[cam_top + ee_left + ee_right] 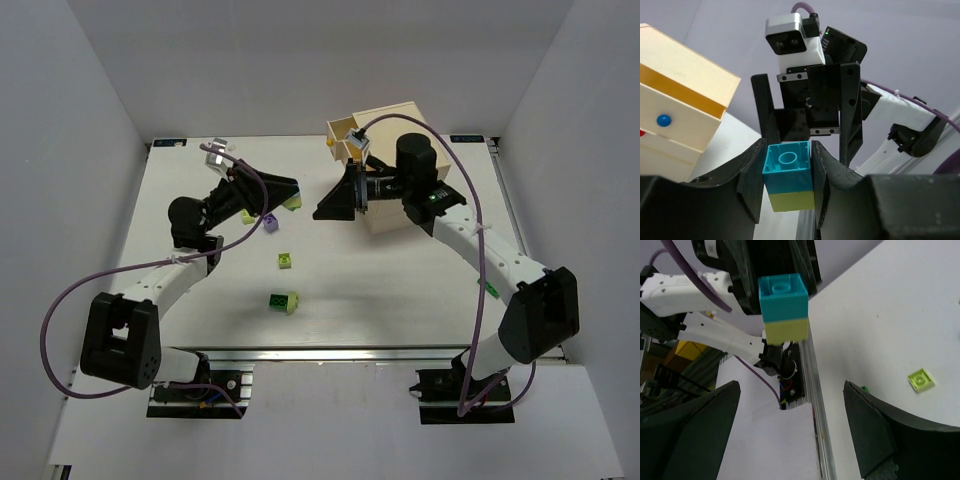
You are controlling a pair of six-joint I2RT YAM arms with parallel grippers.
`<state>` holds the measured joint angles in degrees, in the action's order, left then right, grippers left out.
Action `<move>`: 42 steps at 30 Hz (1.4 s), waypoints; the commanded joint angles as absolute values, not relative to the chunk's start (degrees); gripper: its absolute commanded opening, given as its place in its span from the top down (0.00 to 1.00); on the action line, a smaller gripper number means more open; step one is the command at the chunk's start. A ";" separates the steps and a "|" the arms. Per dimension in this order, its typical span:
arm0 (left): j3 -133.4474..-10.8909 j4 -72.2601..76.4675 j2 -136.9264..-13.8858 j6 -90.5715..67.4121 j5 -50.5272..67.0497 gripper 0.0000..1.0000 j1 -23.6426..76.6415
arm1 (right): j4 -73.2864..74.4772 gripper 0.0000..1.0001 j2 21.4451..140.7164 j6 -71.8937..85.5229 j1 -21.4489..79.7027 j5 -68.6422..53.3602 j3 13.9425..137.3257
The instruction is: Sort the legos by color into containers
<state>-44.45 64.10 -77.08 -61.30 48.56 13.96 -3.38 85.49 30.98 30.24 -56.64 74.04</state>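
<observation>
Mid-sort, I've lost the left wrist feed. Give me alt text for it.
The left gripper is shut on a blue brick stacked on a pale yellow-green brick. Beyond it the right gripper faces the camera, jaws open, and the cream chest with a blue knob stands at left.

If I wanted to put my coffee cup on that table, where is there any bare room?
Widest bare patch: mid-front of the table, between the green legos and the right arm. Another strip: the far edge, left of the chest. Crowded: the centre, where left gripper and right gripper nearly meet.
</observation>
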 commanded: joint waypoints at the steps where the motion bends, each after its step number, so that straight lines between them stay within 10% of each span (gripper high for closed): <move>1: -43.60 69.78 -76.11 -64.51 45.62 1.00 15.46 | -12.47 0.11 87.27 36.47 32.25 -55.28 77.08; 13: -43.07 69.78 -77.34 -64.69 42.89 1.00 17.58 | -16.34 0.13 90.88 35.07 34.89 -52.30 80.51; 27: -41.93 71.36 -78.22 -64.86 41.13 1.00 18.63 | -23.20 0.38 90.97 40.78 34.63 -50.10 77.87; 42: -43.07 71.46 -78.05 -63.81 38.67 1.00 18.63 | -21.71 0.30 90.18 40.69 34.45 -49.75 77.61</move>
